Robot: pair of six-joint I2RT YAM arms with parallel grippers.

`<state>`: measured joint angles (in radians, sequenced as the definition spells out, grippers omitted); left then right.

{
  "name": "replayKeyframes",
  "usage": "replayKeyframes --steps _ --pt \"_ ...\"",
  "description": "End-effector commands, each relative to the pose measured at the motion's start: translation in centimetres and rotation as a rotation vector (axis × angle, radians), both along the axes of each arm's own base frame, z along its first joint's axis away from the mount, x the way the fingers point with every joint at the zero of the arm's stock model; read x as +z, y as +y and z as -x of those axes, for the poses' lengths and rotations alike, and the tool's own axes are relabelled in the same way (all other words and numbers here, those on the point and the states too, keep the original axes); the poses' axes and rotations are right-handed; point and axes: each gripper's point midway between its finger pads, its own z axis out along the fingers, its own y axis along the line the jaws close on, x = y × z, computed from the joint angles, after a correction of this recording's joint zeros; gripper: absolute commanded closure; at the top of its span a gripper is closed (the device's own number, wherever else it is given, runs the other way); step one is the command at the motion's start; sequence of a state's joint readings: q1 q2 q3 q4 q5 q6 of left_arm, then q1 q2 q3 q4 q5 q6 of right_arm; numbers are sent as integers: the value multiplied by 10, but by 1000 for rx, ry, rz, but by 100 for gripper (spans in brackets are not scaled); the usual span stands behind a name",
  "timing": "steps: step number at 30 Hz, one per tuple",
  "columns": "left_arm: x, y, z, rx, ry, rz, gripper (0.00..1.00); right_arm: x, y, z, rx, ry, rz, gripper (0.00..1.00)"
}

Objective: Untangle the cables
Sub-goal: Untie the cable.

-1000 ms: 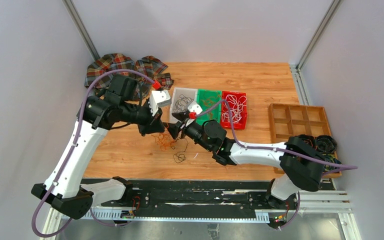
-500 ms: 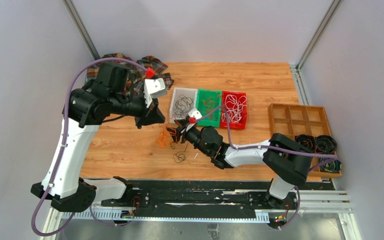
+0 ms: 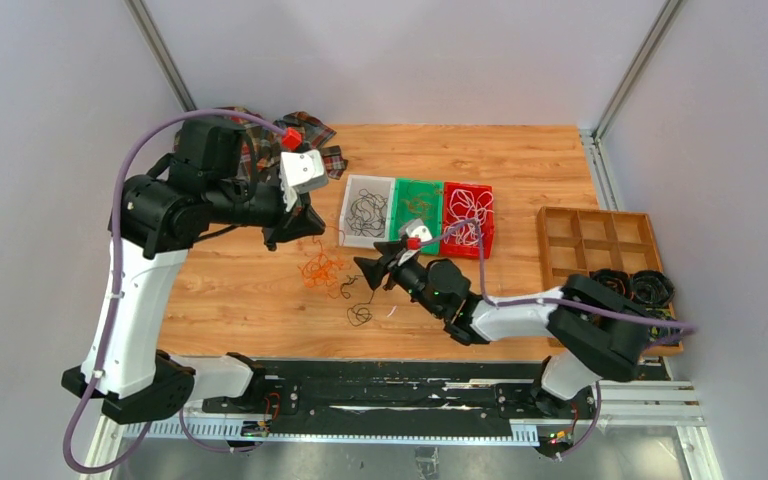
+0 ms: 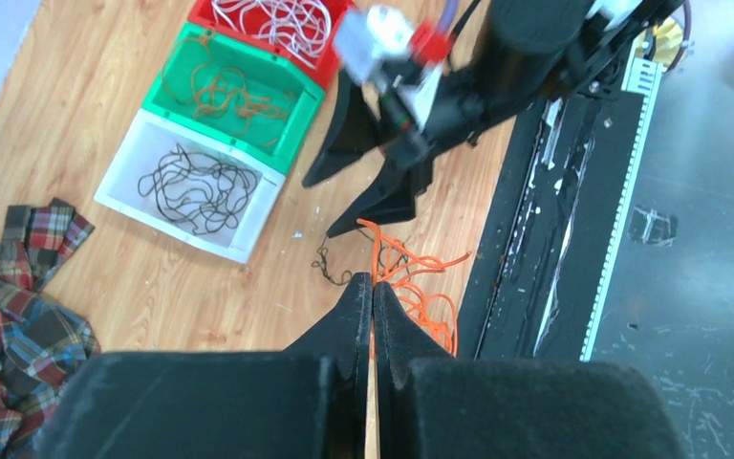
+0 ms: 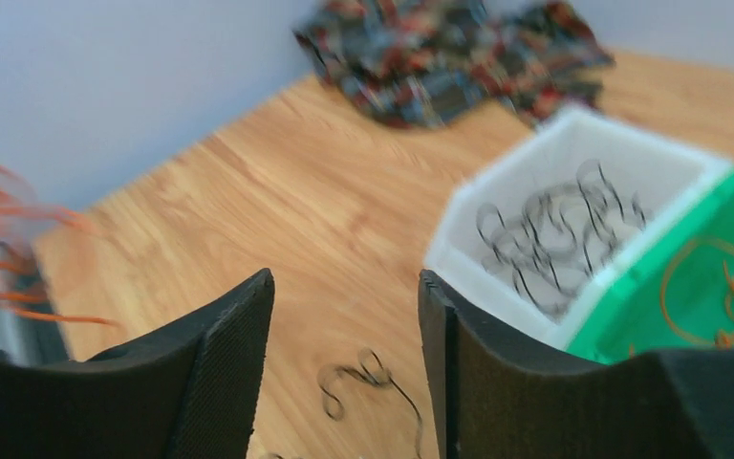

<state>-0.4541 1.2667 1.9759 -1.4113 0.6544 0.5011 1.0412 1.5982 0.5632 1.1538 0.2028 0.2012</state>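
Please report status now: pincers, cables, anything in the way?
Left pincer shut on orange cable. Right pincer open, empty. Black cable loose on table near it. No obstacle seen.

orange cable tangle (image 3: 318, 270): bunched, hanging lifted | black cable loop (image 3: 359, 315): lying nearby, apart

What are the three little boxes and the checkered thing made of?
The white box, green box and red box look like hard plastic: they have smooth, evenly coloured walls with a slight shine. The checkered thing looks like soft woven cloth: it lies crumpled in folds and has a plaid pattern.
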Motion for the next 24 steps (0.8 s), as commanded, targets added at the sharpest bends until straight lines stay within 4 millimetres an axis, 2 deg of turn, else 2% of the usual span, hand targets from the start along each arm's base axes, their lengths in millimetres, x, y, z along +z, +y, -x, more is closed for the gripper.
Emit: replayKeyframes --steps 1,6,8,13,19,24 --pt "-13 5 4 -21 -6 -48 100 100 1 20 118 -162 -185 40" --pt "-14 4 14 -93 -46 -35 100 145 13 40 382 -164 -268 35" --pt "-12 1 19 -123 -46 -16 100 155 19 47 479 -171 -299 35" --pt "-11 -3 19 -135 -32 -4 100 170 33 66 633 -174 -326 35" --pt "-13 -4 17 -139 -28 -10 100 189 34 88 766 -186 -434 35" --pt "-13 -4 18 -143 -29 -6 100 197 39 96 825 -188 -458 35"
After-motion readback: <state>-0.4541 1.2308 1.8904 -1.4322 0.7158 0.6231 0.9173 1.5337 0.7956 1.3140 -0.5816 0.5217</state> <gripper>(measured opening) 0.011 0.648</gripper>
